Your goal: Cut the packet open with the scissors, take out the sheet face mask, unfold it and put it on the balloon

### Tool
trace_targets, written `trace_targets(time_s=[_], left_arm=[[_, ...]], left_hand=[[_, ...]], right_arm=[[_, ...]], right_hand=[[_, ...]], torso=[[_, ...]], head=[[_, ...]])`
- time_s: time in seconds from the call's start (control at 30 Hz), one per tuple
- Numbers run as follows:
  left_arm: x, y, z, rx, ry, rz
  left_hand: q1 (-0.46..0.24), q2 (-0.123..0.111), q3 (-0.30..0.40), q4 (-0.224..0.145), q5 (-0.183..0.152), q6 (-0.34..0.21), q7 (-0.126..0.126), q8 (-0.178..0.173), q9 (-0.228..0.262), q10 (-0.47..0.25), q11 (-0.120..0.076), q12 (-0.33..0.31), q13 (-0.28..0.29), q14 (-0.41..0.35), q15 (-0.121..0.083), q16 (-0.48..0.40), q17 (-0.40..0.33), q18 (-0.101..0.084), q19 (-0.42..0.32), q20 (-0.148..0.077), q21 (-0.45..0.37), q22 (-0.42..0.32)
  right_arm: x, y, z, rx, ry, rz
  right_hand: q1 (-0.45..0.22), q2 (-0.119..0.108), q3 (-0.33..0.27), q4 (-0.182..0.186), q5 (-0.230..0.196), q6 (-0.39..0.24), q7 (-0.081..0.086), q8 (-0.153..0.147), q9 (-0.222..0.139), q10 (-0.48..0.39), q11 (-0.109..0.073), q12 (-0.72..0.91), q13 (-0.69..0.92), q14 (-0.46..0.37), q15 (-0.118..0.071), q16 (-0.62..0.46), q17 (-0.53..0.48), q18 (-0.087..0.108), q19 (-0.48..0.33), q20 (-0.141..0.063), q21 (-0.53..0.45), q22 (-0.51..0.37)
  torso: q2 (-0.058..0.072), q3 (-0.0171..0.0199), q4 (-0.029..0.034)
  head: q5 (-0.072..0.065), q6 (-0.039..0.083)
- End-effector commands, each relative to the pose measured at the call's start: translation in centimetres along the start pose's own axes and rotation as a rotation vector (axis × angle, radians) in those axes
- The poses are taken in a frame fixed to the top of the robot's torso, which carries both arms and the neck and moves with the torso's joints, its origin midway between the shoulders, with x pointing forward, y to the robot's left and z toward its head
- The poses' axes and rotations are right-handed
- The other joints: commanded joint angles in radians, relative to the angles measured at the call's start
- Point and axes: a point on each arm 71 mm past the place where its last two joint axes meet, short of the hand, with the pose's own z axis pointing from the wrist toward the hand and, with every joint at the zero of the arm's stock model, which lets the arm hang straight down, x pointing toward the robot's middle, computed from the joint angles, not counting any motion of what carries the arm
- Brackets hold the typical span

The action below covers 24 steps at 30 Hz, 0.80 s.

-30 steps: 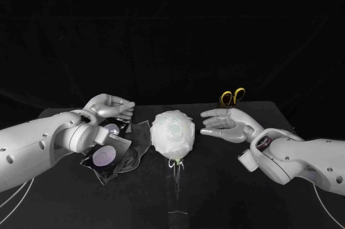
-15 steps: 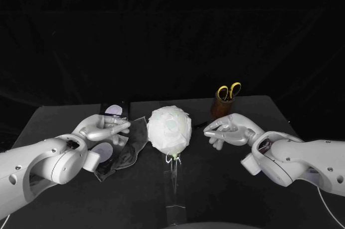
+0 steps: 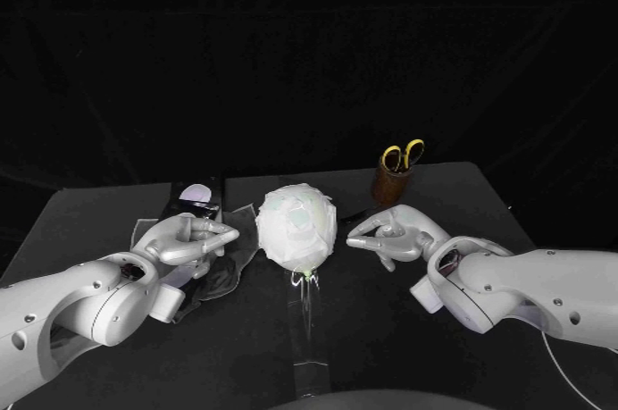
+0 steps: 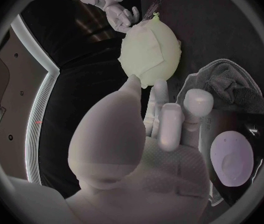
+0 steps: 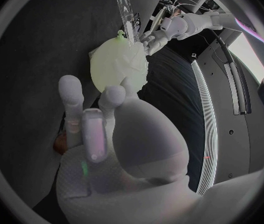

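The left hand point(image 3: 191, 240) is empty with its fingers curled in. It hangs just beside the left flank of the balloon point(image 4: 169, 47), not touching it. A second ago it was lower and farther out over the packet point(image 3: 200, 196); it has since risen and drawn back, level with the balloon. The right hand point(image 3: 387, 236) also holds nothing. Its fingers, spread wide a second ago, are now bent inward with the thumb and a fingertip close together, pointing at the balloon's right side with a small gap between.

The sheet face mask point(image 3: 294, 215) lies unfolded over the balloon, as it did before. The balloon sits upright on a clear stand point(image 3: 306, 330) in the middle of the black table point(image 3: 78, 222), between the two hands. The dark packet, marked with a pale oval, lies on the table behind the left hand, and crumpled wrapping point(image 3: 221, 274) sits under that hand's wrist. Behind the right hand, the yellow-handled scissors point(image 3: 403, 155) stand in a brown cup point(image 3: 390, 188), where they also stood a second ago.
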Motion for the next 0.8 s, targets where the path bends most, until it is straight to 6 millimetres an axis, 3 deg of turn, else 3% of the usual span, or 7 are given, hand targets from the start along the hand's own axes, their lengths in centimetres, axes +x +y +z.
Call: trace_targets(time_s=[0.03, 0.33, 0.8], left_arm=[[0.6, -0.2, 0.1, 0.002, 0.017, 0.020], [1.4, 0.0, 0.5, -0.006, 0.030, 0.026], [1.9, 0.0, 0.8, -0.003, 0.037, 0.035]], left_hand=[[0.004, 0.011, -0.014, 0.000, 0.004, -0.011, 0.001, 0.006, -0.001, -0.016, 0.003, 0.038, 0.025, 0.008, 0.001, 0.010, 0.028, -0.015, 0.003, 0.004, 0.021, 0.023], [0.025, 0.022, -0.040, -0.001, 0.002, -0.024, 0.005, 0.015, -0.004, -0.041, 0.005, 0.088, 0.055, 0.017, 0.005, 0.024, 0.050, -0.018, 0.004, 0.008, 0.050, 0.057], [0.032, 0.024, -0.048, -0.002, 0.002, -0.029, 0.006, 0.016, -0.006, -0.045, 0.006, 0.100, 0.060, 0.020, 0.006, 0.028, 0.056, -0.020, 0.005, 0.010, 0.058, 0.067]], right_arm=[[0.2, 0.4, 0.0, -0.030, -0.035, -0.015], [1.1, 1.2, 0.2, -0.077, -0.058, -0.011], [1.5, 1.7, 0.8, -0.096, -0.094, -0.007]], right_hand=[[0.006, 0.003, -0.010, -0.001, 0.003, 0.002, 0.002, -0.007, -0.001, 0.047, -0.007, 0.570, 0.599, 0.064, 0.001, 0.020, 0.098, -0.017, 0.007, 0.002, 0.031, 0.034], [0.001, 0.001, -0.036, -0.001, 0.003, -0.001, 0.010, -0.014, 0.001, 0.079, -0.001, 0.646, 0.687, 0.094, 0.009, 0.065, 0.206, -0.024, 0.012, 0.010, 0.092, 0.099], [-0.009, 0.004, -0.059, 0.002, 0.002, -0.003, 0.014, -0.018, 0.004, 0.093, 0.003, 0.674, 0.718, 0.105, 0.014, 0.077, 0.242, -0.025, 0.007, 0.015, 0.120, 0.131]], torso=[[-0.002, -0.0003, 0.0006], [-0.001, -0.0003, 0.0012], [-0.003, -0.0004, 0.0014]], head=[[-0.005, -0.006], [-0.010, -0.009], [-0.013, -0.011]])
